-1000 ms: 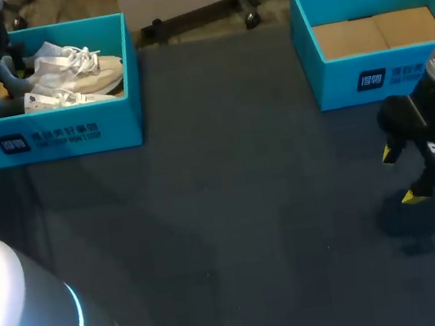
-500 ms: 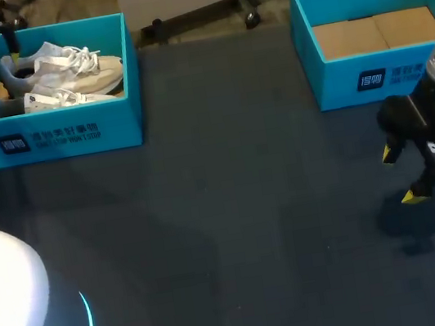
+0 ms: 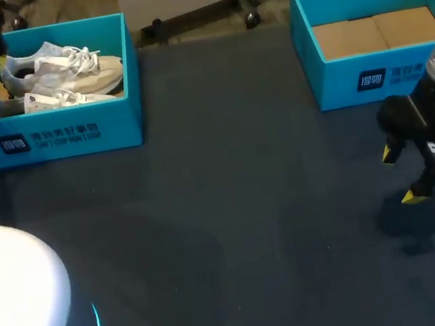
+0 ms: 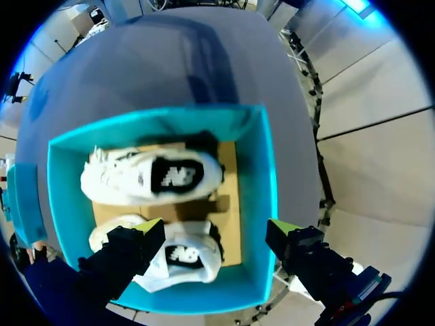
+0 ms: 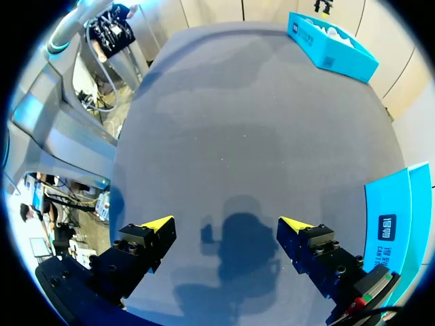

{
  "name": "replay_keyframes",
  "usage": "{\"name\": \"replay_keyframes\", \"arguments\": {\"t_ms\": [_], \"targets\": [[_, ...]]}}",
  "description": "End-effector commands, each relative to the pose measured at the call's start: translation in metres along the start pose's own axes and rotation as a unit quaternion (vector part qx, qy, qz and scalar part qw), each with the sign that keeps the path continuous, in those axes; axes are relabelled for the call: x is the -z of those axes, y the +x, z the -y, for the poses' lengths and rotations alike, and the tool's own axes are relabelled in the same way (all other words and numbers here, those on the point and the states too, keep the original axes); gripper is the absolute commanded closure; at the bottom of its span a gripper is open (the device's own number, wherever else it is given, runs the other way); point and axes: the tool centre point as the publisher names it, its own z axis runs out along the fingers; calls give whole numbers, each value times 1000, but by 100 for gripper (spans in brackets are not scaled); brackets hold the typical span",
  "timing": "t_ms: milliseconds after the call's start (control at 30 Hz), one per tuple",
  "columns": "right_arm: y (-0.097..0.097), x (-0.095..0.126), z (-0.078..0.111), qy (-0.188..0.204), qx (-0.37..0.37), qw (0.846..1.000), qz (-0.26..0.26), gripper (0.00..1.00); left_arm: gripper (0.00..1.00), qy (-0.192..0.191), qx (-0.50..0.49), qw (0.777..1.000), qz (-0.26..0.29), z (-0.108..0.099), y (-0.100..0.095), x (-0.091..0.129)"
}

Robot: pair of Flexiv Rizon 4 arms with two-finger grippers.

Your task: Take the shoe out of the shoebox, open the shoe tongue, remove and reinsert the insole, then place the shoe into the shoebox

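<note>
**Left end effector rising above the shoebox, the shoe let go.**
The left end effector [image 4: 215, 227] hangs over the shoebox [image 3: 60, 136] at the table's [image 3: 233, 210] far left corner. Its fingers are spread wide and empty, drawing up and away from the shoe [image 4: 182, 255] it has let go, which lies beside the other shoe [image 4: 153, 176]. The right end effector [image 3: 400, 175], also parted and empty, sits low near the right edge by the second box [image 3: 370, 81], probably keeping clear.

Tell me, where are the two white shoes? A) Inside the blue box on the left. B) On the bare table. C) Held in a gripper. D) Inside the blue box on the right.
A: both white shoes lie side by side inside the left blue box.
</note>
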Motion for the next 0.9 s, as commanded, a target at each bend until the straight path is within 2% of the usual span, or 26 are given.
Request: {"name": "replay_keyframes", "arguments": {"t_ms": [33, 233, 633, 733, 900], "targets": [[1, -1, 1, 0, 0, 1000, 1, 0, 0, -22, 1, 1000, -2, 49, -5, 1], [1, -1, 1, 0, 0, 1000, 1, 0, 0, -22, 1, 1000, 16, 73, 2, 1], [1, -1, 1, 0, 0, 1000, 1, 0, 0, -22, 1, 1000, 16, 73, 2, 1], [1, -1, 1, 0, 0, 1000, 1, 0, 0, -25, -4, 1000, 15, 70, -6, 3], [1, -1, 1, 0, 0, 1000, 1, 0, 0, -17, 12, 1000, 7, 59, -5, -9]]}}
